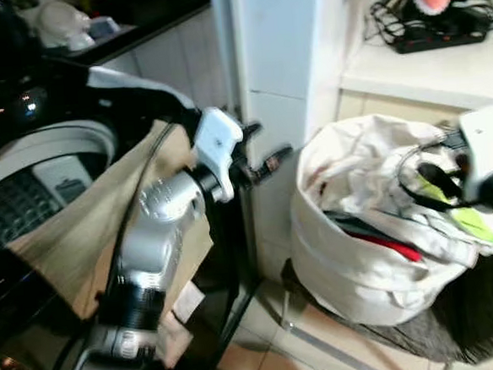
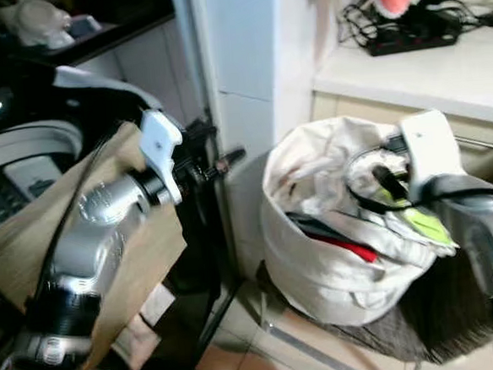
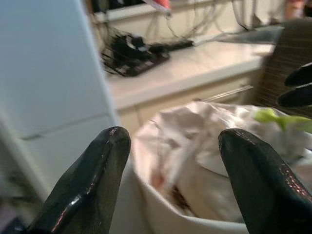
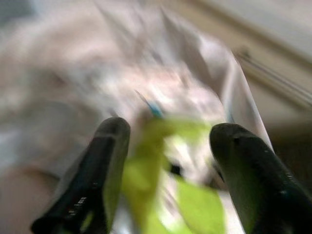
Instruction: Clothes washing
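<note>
Laundry filled a white bag (image 1: 354, 271) on a covered chair beside the counter (image 1: 442, 74). Our right gripper (image 4: 165, 161) hovered at the bag's top, fingers spread around a lime-green garment (image 4: 195, 204). Our left gripper (image 3: 173, 146), fingers also apart and empty, pointed toward the bag. A tan cloth (image 1: 72, 231) hung over the washer (image 1: 50, 165).

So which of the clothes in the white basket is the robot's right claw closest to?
The lime-green garment. It lies between the open right gripper's fingers at the top of the basket, while the red garment sits lower, off to the side.
</note>
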Controlling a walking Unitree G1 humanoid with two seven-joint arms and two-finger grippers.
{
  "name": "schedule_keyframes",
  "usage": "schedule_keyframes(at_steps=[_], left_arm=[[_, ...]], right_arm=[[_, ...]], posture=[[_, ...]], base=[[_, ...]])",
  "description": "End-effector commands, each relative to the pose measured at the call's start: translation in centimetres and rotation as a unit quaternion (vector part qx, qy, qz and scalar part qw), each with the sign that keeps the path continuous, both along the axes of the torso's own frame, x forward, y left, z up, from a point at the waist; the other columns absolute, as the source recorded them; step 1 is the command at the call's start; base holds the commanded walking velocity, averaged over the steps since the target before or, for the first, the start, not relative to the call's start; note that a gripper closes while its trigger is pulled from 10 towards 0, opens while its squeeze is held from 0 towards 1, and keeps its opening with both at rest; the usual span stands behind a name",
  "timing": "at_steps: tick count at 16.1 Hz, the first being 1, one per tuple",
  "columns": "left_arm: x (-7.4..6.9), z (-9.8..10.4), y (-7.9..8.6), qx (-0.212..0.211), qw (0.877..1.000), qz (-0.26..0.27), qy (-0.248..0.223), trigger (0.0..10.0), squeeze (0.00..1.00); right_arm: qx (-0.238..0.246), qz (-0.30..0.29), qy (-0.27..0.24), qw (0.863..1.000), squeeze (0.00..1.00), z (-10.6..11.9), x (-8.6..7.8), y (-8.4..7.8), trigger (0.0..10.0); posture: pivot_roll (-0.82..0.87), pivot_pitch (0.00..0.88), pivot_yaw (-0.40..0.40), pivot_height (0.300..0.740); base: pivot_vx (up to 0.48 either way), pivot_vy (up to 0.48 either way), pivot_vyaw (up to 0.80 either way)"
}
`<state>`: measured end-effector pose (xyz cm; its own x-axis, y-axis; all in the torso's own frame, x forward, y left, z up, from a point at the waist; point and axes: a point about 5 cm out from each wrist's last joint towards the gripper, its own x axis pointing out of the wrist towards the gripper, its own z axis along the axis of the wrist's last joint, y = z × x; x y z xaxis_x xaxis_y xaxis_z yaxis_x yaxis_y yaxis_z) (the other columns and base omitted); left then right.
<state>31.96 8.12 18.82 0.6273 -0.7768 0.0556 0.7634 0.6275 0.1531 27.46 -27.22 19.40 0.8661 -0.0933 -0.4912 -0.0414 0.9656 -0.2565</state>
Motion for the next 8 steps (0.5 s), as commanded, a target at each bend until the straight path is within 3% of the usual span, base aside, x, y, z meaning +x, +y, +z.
schedule_keyframes(at_steps=[1,5,6,8], left_arm=[[-0.8,0.3,-0.3,0.007,1.0,-0.028,0.002,10.0,0.0],[-1.7,0.3,-0.9,0.028,0.997,-0.065,0.002,10.0,0.0],[-1.7,0.5,-0.9,0.036,0.997,-0.063,-0.001,10.0,0.0],[-1.9,0.9,-0.9,0.049,0.996,-0.076,-0.007,10.0,0.0]], right_arm=[[0.032,-0.029,0.026,0.999,1.0,-1.1,0.0,-0.9,10.0],[0.067,-0.076,0.039,0.994,1.0,-3.2,1.0,-2.0,10.0],[0.099,-0.072,0.049,0.991,0.0,-3.8,1.2,-1.7,10.0],[0.159,-0.01,0.046,0.986,0.0,-4.3,1.5,-0.3,10.0]], posture=[[-0.11,0.0,0.078,0.74],[-0.11,0.0,0.081,0.74],[-0.1,0.0,0.079,0.74],[-0.09,0.0,0.079,0.74]], base=[[0.0,0.0,0.0],[0.0,0.0,0.0],[0.0,0.0,0.0],[0.0,0.0,0.0]])
